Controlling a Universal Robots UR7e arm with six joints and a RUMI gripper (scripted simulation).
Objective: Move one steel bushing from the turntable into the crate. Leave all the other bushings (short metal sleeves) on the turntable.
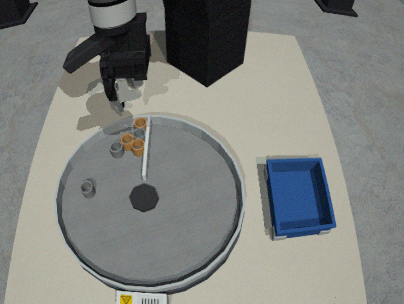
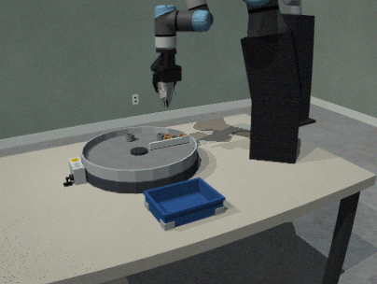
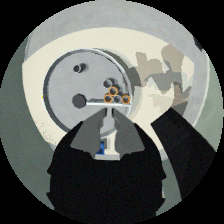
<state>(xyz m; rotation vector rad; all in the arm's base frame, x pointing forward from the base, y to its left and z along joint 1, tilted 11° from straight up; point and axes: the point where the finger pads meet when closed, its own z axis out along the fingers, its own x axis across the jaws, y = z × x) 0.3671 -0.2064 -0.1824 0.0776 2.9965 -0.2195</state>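
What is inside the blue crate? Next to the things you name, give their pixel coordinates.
Nothing shows in the blue crate (image 1: 296,192) (image 2: 183,202): the top view looks onto its bare floor and finds no bushing there. The gripper (image 3: 109,108) hides most of the crate in the wrist view, leaving just a sliver of blue.

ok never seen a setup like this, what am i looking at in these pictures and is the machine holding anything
It is one jointed robot arm ending in a two-jaw pincer. One picture looks down from above, one looks across the table from outside, and the round one looks out from the arm's wrist, past the jaws.

On the table stand a round grey turntable with a raised rim and a white bar, and a blue crate, which has nothing in it. Six short sleeves sit on the turntable: three orange, three grey. The pincer is shut, holds nothing, and hangs above the table near the turntable.
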